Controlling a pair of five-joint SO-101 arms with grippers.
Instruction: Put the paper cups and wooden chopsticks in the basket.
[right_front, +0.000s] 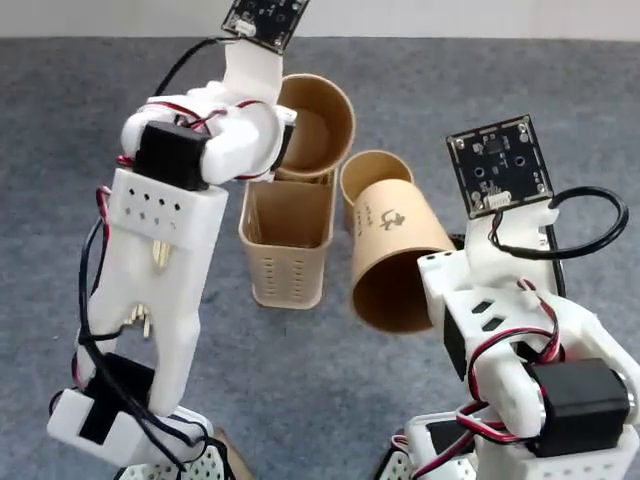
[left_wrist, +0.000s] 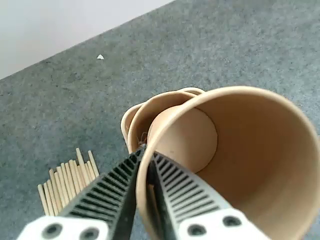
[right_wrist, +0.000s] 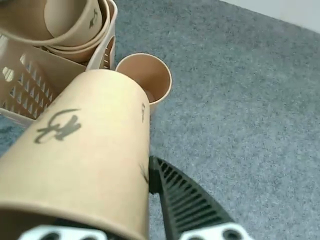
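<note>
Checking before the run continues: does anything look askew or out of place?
Nothing is spilled or damaged. The logo cup in the right gripper is tipped nearly on its side, and a loose cup stands on the carpet beside the basket, not in it.

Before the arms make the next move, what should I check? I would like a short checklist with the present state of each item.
1. Left gripper holds the left cup: ok, its fingers pinch the rim, one inside, one outside.
2. Left cup is above the basket: ok, it seems to hang over the stacked cups there.
3. Right gripper holds the right cup: ok, the cup is tilted, off the table.
4. Right cup is above the basket: not ok, it hangs beside it.
5. Standing cup is in the basket: not ok, it stands beside it.
6. Chopsticks are in the basket: not ok, they lie on the table.
</note>
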